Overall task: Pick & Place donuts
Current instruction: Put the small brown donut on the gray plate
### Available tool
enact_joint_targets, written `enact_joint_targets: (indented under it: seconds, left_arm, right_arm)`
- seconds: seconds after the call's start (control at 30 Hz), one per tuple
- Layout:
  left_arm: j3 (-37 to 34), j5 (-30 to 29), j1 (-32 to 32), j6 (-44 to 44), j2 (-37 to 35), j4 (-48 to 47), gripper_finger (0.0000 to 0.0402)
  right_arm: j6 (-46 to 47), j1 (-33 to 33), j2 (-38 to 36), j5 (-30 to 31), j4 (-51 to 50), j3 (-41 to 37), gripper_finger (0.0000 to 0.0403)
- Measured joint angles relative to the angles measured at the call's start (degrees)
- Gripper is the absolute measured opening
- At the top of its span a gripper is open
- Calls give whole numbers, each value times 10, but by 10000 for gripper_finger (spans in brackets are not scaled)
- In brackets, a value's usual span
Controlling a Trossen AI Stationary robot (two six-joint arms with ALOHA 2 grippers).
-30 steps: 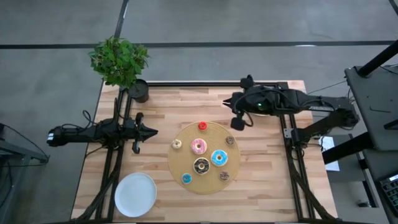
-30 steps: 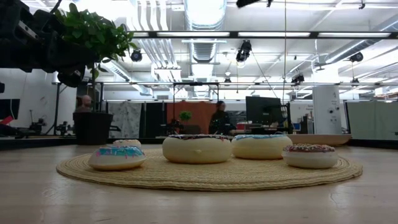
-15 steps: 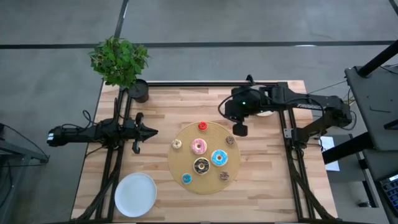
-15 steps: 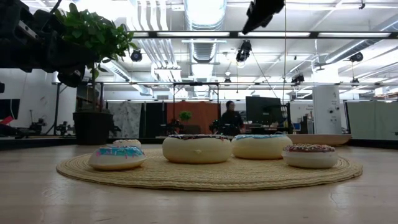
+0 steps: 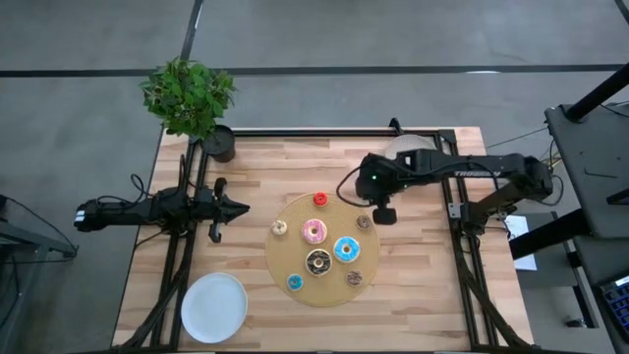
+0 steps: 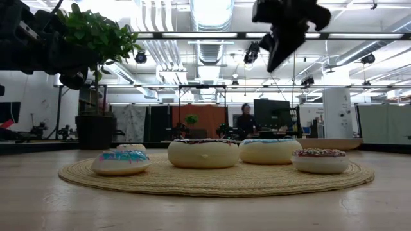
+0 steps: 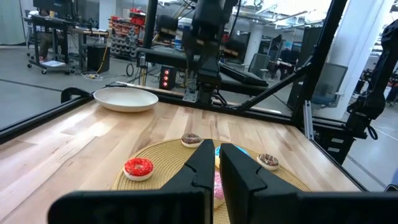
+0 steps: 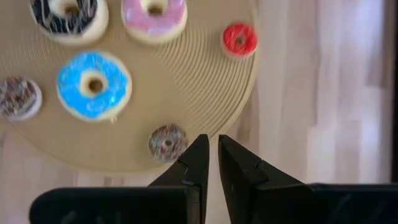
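I see the donuts (image 5: 317, 233) all on the mat (image 5: 285, 254) mid-bench (image 5: 423, 285). My right end effector (image 5: 384, 213) hangs just past the mat's 2 o'clock edge, fingers nearly together and empty, with bare wood below it. My left end effector (image 5: 242, 207) waits at the mat's 9 o'clock, fingers together. The right arm reads "TROSSEN". A plate (image 5: 213, 307) sits at 7 o'clock.

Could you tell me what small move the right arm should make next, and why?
Probably open the fingers and start descending. The right gripper hangs shut and empty above the mat's edge, beside the small brown sprinkled donut, with every donut on the mat. The left gripper waits shut at the table's left side.
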Motion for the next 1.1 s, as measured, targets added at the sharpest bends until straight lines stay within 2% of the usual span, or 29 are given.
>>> enact_joint_targets:
  seconds: [0.5, 0.73, 0.9, 1.1]
  left_arm:
    - [0, 0, 0, 0, 0, 1, 0]
    - [0, 0, 0, 0, 0, 1, 0]
    - [0, 1, 0, 0, 0, 1, 0]
    - [0, 1, 0, 0, 0, 1, 0]
  right_arm:
    - [0, 0, -1, -11, 53, -112, 28]
    - [-2, -4, -1, -93, 64, -129, 32]
    - [-24, -14, -1, -111, 64, -130, 57]
    - [-39, -17, 8, -112, 64, -130, 113]
